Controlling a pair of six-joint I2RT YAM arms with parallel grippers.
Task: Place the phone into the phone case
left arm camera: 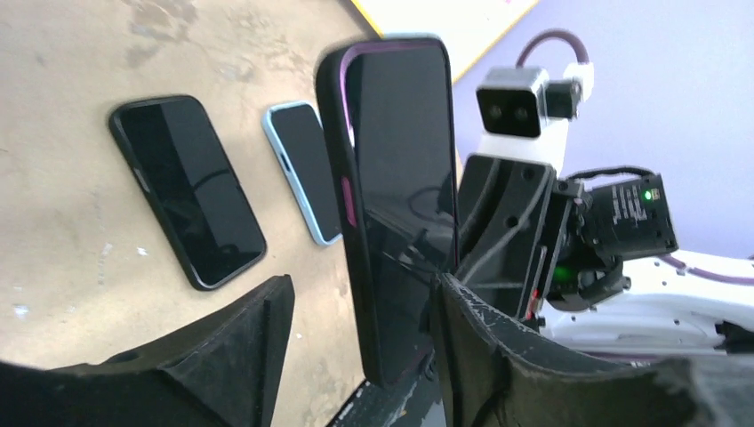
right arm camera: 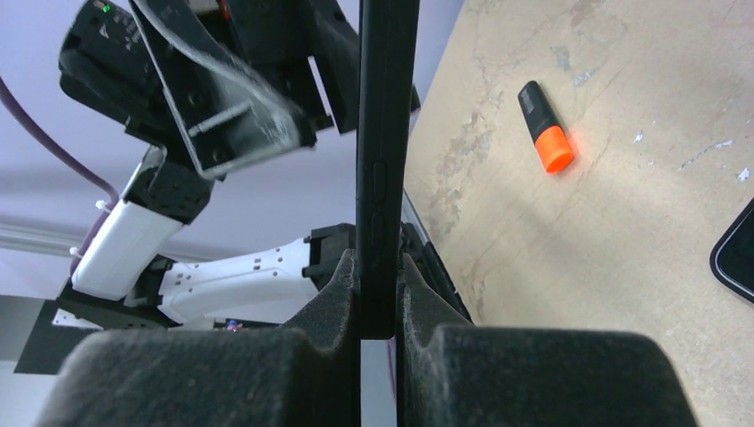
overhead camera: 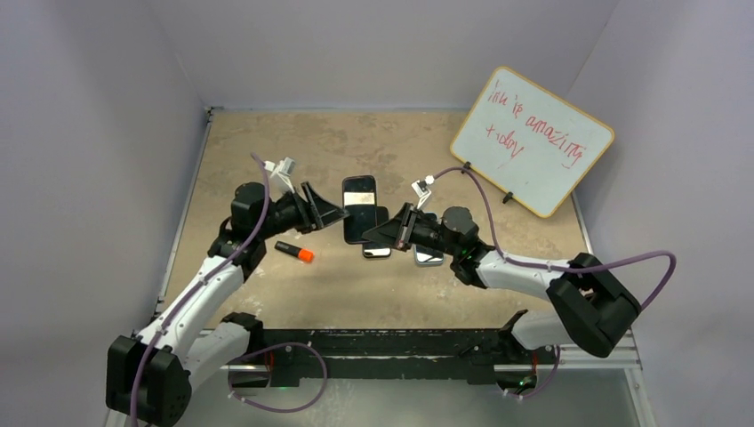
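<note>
Right wrist: phone point(right arm camera: 386, 178) inside right claw point(right arm camera: 381, 277)

The left arm point(overhead camera: 200, 298) and right arm point(overhead camera: 520, 271) share white links, black joints, purple cables point(overhead camera: 613, 260).

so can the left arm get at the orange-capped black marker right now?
Probably yes. The orange-capped black marker lies in the open beside the left arm, nothing over it. The open left gripper straddles the black-cased phone pinched in the right gripper, so it would back off first.
</note>
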